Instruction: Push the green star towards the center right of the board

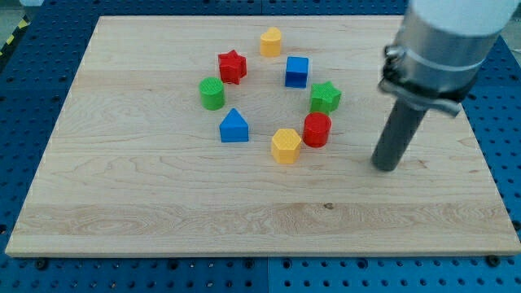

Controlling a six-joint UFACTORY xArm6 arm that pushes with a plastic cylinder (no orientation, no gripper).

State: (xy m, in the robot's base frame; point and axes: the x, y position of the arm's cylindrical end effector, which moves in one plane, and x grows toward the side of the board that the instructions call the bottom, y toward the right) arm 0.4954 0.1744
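Observation:
The green star (325,97) lies on the wooden board (146,203), right of the board's middle, at the right side of a ring of blocks. My tip (386,166) rests on the board to the right of the star and lower in the view, apart from it. The nearest block to my tip is the red cylinder (317,129), just below the star. The blue cube (297,72) sits up and to the left of the star.
The ring also holds a yellow heart-shaped block (271,41) at the top, a red star (232,67), a green cylinder (212,94), a blue house-shaped block (234,126) and a yellow hexagonal block (286,146) at the bottom. A blue perforated table surrounds the board.

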